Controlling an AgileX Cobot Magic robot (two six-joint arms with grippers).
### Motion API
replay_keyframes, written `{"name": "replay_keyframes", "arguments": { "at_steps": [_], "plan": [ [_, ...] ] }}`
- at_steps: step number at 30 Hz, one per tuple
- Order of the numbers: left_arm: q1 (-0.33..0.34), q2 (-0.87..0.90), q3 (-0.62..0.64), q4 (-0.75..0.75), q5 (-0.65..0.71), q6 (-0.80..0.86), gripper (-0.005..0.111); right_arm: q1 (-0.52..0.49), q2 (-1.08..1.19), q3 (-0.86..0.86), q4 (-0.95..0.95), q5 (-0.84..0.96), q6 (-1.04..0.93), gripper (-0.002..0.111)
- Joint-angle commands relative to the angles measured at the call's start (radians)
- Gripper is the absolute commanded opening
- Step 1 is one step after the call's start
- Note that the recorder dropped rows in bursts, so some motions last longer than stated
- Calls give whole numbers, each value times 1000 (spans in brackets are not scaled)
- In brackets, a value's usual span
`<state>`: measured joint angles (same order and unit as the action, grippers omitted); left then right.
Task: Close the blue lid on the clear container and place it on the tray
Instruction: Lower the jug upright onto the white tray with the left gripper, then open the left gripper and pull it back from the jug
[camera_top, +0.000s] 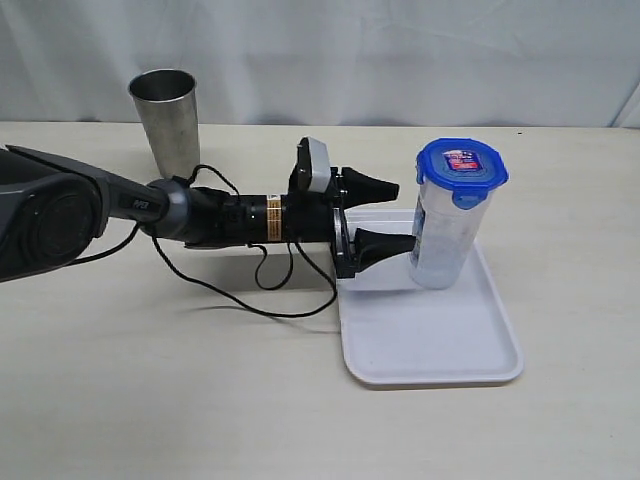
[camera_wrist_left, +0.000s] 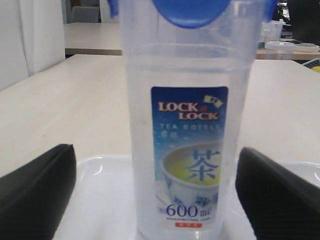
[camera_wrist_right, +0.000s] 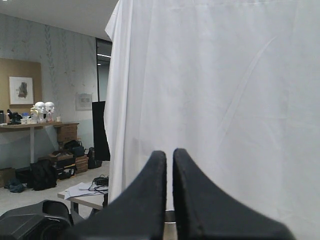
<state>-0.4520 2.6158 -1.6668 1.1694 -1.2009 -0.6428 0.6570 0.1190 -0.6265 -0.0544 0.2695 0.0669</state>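
Observation:
The clear container (camera_top: 445, 235) stands upright on the back part of the white tray (camera_top: 430, 350), with the blue lid (camera_top: 462, 165) sitting on its top. My left gripper (camera_top: 405, 215) lies level just left of the container, open, its black fingers (camera_top: 385, 245) short of the wall. In the left wrist view the container (camera_wrist_left: 187, 150) fills the middle with its tea label facing me. A gap shows between it and each of the fingers (camera_wrist_left: 35, 192), and the lid (camera_wrist_left: 190, 10) sits at the top edge. My right gripper (camera_wrist_right: 169, 152) is shut on nothing, facing a white curtain.
A grey steel cup (camera_top: 165, 120) stands at the back left of the table. The left arm's black cable (camera_top: 250, 290) loops on the table beside the tray. Bare tray floor (camera_wrist_left: 100, 200) lies in front of the container.

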Motion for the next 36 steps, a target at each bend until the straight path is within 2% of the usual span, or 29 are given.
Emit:
{"name": "replay_keyframes", "arguments": {
  "at_steps": [1,4,5,9,12,16,21,25,27,32,36],
  "plan": [
    [22,-13,1,7,-20,-17,68,-5,-4,-1,-1,-6,-1,5],
    [47,-16,1,29,-20,-29,40,-5,-4,-1,-1,-6,-1,5],
    [50,-16,1,40,-20,-51,35,-5,-4,-1,-1,-6,-1,5],
    [61,-31,1,151,-20,-98,1,-5,-4,-1,-1,-6,-1,5],
    [63,-62,1,240,-9,-109,0,-5,-4,-1,-1,-6,-1,5],
    [57,-125,1,309,115,-240,0,-5,-4,-1,-1,-6,-1,5],
    [57,-210,1,407,305,-507,0,-5,-4,-1,-1,-6,-1,5],
    [57,-287,1,575,484,-826,0,-5,-6,-1,-1,-6,-1,5],
    [57,-317,22,575,510,-940,0,-5,-16,-1,-1,-6,-1,5],
    [50,-406,112,575,594,-945,0,-5,-65,-1,-1,-6,-1,5],
    [33,-508,224,575,807,-945,0,-5,-116,-1,-1,-6,-1,5]
  ]
}}
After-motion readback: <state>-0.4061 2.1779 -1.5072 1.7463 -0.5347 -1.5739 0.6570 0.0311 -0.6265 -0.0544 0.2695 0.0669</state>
